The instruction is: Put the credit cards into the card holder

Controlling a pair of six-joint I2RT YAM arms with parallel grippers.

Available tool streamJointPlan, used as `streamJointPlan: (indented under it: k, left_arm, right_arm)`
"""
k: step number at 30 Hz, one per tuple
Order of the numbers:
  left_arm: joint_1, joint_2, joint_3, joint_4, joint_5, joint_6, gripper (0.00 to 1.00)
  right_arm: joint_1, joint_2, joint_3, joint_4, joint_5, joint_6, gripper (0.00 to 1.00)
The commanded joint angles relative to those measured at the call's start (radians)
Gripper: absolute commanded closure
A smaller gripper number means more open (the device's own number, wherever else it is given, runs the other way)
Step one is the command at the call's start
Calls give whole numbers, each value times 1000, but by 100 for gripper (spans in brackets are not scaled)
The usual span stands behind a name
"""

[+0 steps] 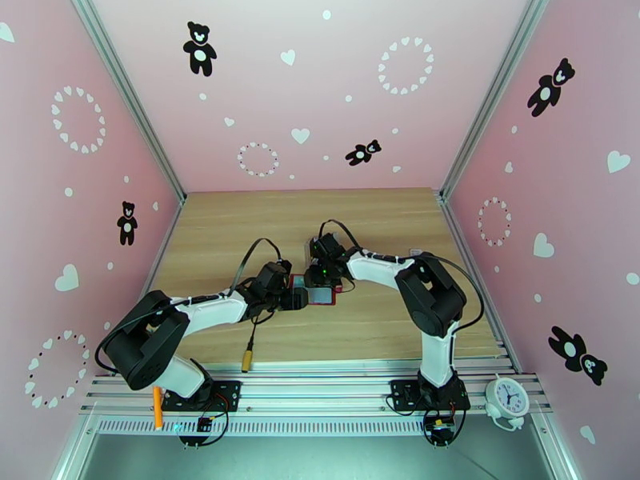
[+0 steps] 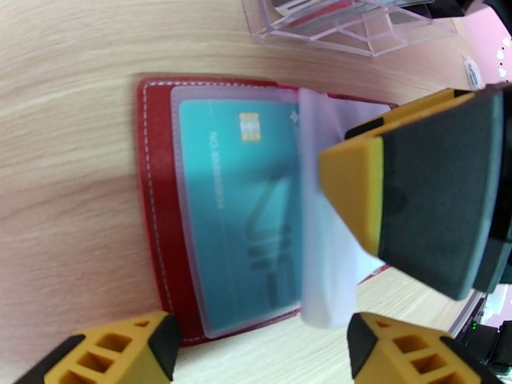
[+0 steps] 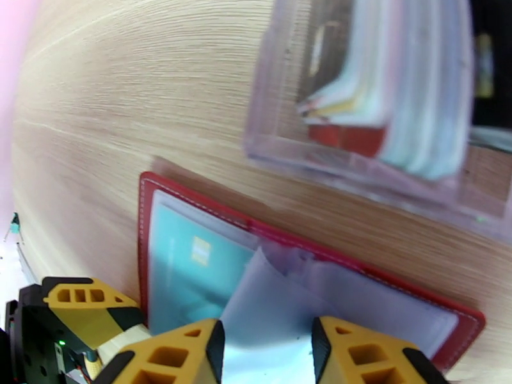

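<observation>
Listing hazards as I read them from my station.

Item 1, card holder [image 1: 320,295]: lay open and flat near the middle of the worktop [image 1: 240,226], well off every edge. Nothing pinned it, so a pull on a leaf could have dragged or lifted it.

Item 2, teal card [image 2: 237,206]: sat in the clear pocket of the page under the left gripper [image 2: 259,331]. A tilt of the holder might have let it slide out.

Item 3, translucent sleeve leaf [image 2: 323,251]: stood up along the spine, rising toward the right gripper [image 3: 262,337]. Being loose, it could have flopped back over the pocket mouth.

Item 4, right gripper: jaws parted, clamping nothing I could confirm.

Item 5, left gripper: jaws spread wide and empty. The two tools hung so close together that I judged a knock likely.

Item 6, clear rack [image 3: 288,148]: just beyond the holder, stocked with cards [image 3: 409,104]; easily nudged.
</observation>
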Motion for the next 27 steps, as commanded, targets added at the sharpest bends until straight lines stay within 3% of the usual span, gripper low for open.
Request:
streamJointPlan:
  k: [1, 20, 27]
  left_arm:
    - [-3, 28, -27, -37, 16, 19, 23]
    - [-20, 107, 9, -137, -90, 35, 24]
    - [-20, 103, 11, -159, -120, 30, 48]
  right_arm:
    - [17, 41, -25, 3, -48, 27, 58]
    - [18, 4, -25, 35, -102, 65, 58]
    - [-15, -60, -31, 0, -94, 46, 58]
